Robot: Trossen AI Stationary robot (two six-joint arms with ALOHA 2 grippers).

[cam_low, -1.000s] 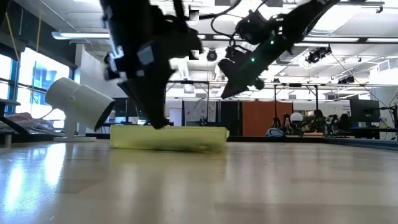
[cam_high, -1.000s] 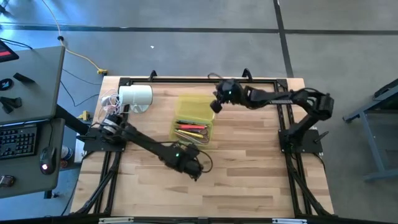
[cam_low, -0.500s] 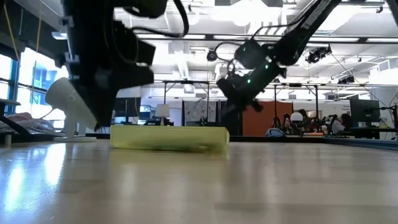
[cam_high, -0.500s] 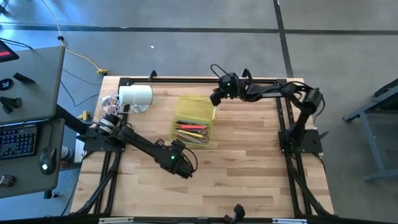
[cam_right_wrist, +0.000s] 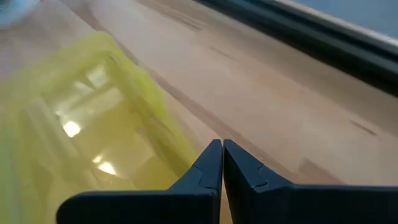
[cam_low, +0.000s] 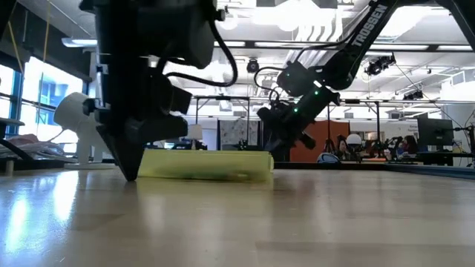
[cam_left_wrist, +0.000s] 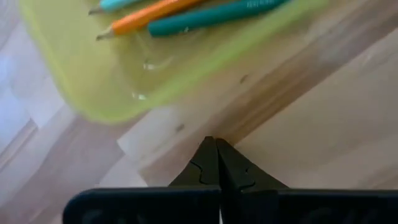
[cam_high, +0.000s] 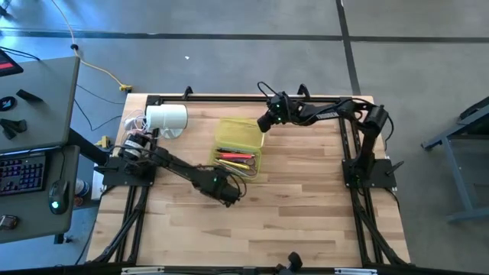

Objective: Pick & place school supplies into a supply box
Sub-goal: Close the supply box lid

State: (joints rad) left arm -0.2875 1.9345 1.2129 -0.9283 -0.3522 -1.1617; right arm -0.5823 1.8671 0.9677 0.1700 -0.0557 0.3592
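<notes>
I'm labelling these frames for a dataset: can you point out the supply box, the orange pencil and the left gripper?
supply box (cam_high: pixel 232 131): high view, bare floor at its far end.
orange pencil (cam_left_wrist: pixel 149 13): left wrist view, middle of its shaft.
left gripper (cam_left_wrist: pixel 215 146): left wrist view, at its shut fingertips.

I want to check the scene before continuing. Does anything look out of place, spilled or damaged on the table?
Nothing stands out. The supply box lies flat with pens and pencils inside, none spilled on the table. The left gripper is shut beside the box, the right gripper shut near its far corner.
</notes>
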